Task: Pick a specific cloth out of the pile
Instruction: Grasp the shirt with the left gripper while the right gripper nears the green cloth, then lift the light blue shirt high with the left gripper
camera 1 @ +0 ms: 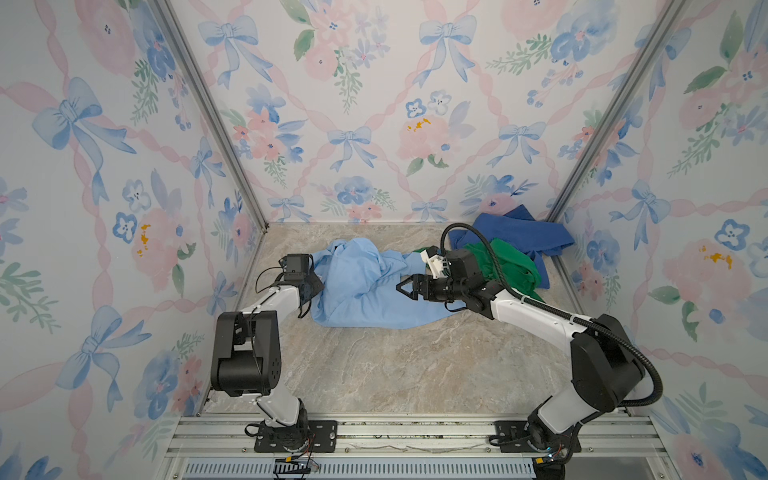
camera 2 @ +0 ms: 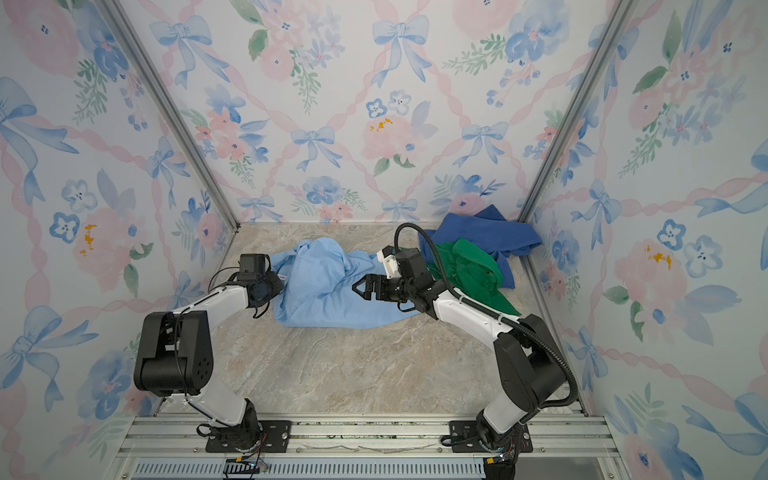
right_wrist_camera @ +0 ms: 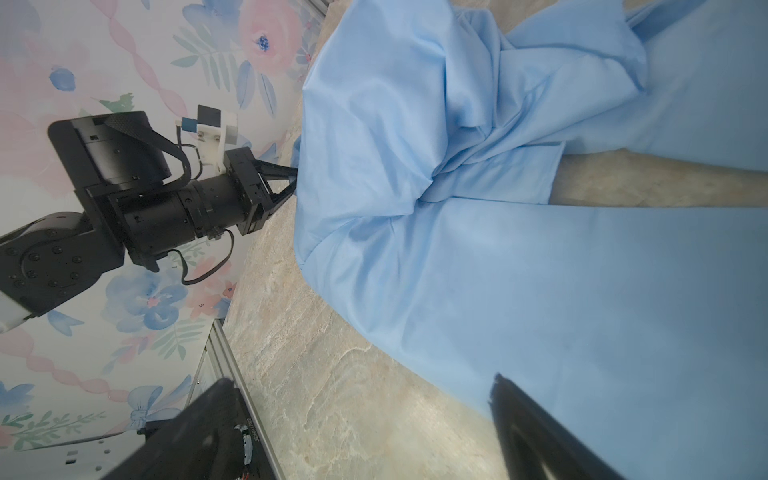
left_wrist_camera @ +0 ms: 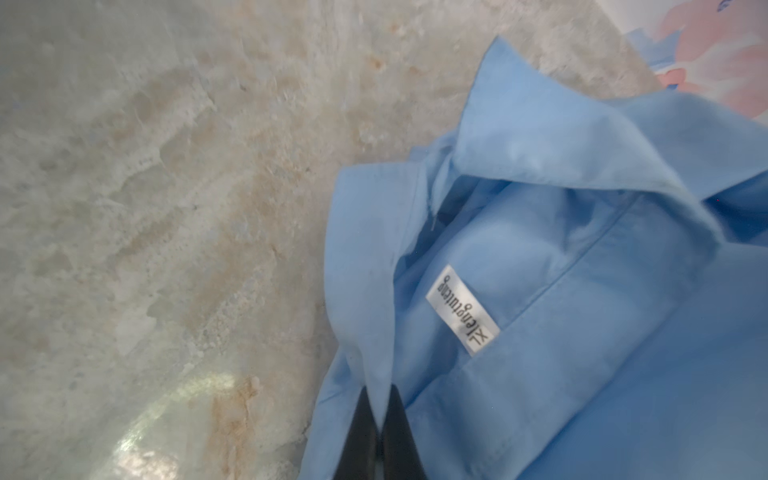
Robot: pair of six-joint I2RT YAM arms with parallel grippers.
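Left wrist view: left gripper [left_wrist_camera: 379, 397] was pinched shut on the collar edge of the cloth [left_wrist_camera: 582, 291], beside its label [left_wrist_camera: 463, 309]. In both top views the cloth lay at far centre of the table [camera 1: 395, 365], left of the pile [camera 1: 511, 245] in the far right corner, with the right gripper [camera 1: 405, 286] wide and empty over it. Judged status: grasp made; pulling the cloth clear of the pile left to do, contact between them not discernible.
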